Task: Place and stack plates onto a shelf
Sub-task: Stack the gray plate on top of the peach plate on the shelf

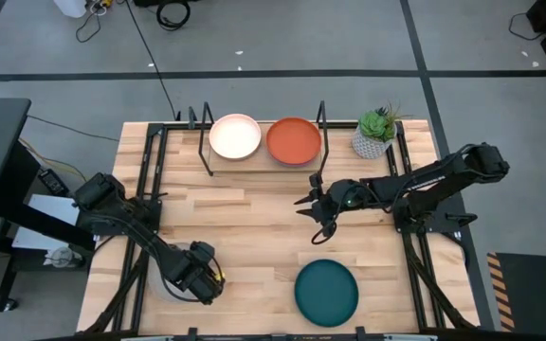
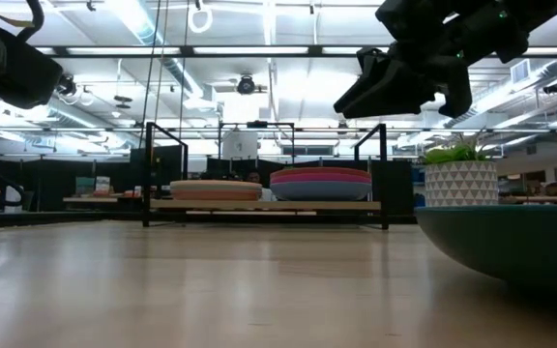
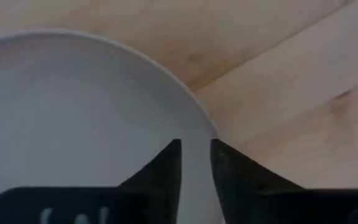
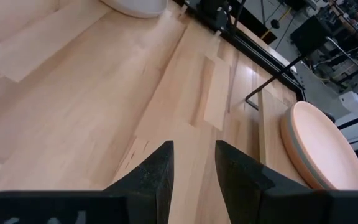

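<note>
The shelf [image 1: 263,170] stands at the table's far edge and carries two stacks on its wooden board: one topped by a peach plate [image 1: 235,135], one by an orange plate [image 1: 294,140]. In the low view the right stack [image 2: 320,182] shows magenta and blue rims below. A dark teal plate [image 1: 326,292] lies flat near the near edge. My left gripper [image 1: 194,281] is low at the near left, over a grey plate [image 3: 73,112] that it mostly hides from above. My right gripper [image 1: 313,216] hovers over the table's middle, fingers slightly apart, holding nothing. My left gripper [image 3: 196,152] has the grey plate's rim [image 3: 209,121] between its two fingers, one finger [image 3: 169,165] over the plate's inside and the other at its outer edge. The fingers come from above, straight down. The plate is on the table.
A small green plant in a white pot [image 1: 375,133] stands right of the shelf. Black shelf uprights [image 1: 322,114] rise at the shelf's ends. Bare wood [image 1: 245,223] stretches between the shelf and the teal plate.
</note>
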You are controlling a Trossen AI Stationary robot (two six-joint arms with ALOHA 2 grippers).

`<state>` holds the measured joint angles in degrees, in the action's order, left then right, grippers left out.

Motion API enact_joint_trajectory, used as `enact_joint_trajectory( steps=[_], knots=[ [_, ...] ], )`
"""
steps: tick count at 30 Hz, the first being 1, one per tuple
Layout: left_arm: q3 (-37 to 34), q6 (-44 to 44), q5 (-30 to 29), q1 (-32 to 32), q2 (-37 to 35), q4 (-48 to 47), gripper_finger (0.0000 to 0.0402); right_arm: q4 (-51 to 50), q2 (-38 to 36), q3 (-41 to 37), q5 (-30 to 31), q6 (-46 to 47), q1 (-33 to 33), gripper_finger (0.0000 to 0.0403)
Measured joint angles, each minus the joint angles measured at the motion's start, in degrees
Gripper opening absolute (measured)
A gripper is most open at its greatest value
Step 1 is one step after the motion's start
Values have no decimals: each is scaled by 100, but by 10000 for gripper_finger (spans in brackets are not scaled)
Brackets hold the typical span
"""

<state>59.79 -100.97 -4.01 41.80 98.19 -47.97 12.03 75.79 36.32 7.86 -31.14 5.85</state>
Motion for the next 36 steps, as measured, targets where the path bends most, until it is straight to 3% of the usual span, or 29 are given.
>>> enact_joint_trajectory(
  steps=[8,19,27,31,36],
  knots=[
    [0,46,32,-37,-6,326,149,5,0,0,-2,-10,0,123],
    [0,139,-88,-150,-13,911,144,37,0,0,-4,2,0,123],
    [0,531,234,-339,319,702,143,-47,0,0,-48,45,0,123],
    [0,730,229,-391,317,701,125,-59,0,0,-50,94,-1,123],
    [0,1083,289,-473,304,844,53,-60,0,0,-52,142,-2,123]
  ],
)
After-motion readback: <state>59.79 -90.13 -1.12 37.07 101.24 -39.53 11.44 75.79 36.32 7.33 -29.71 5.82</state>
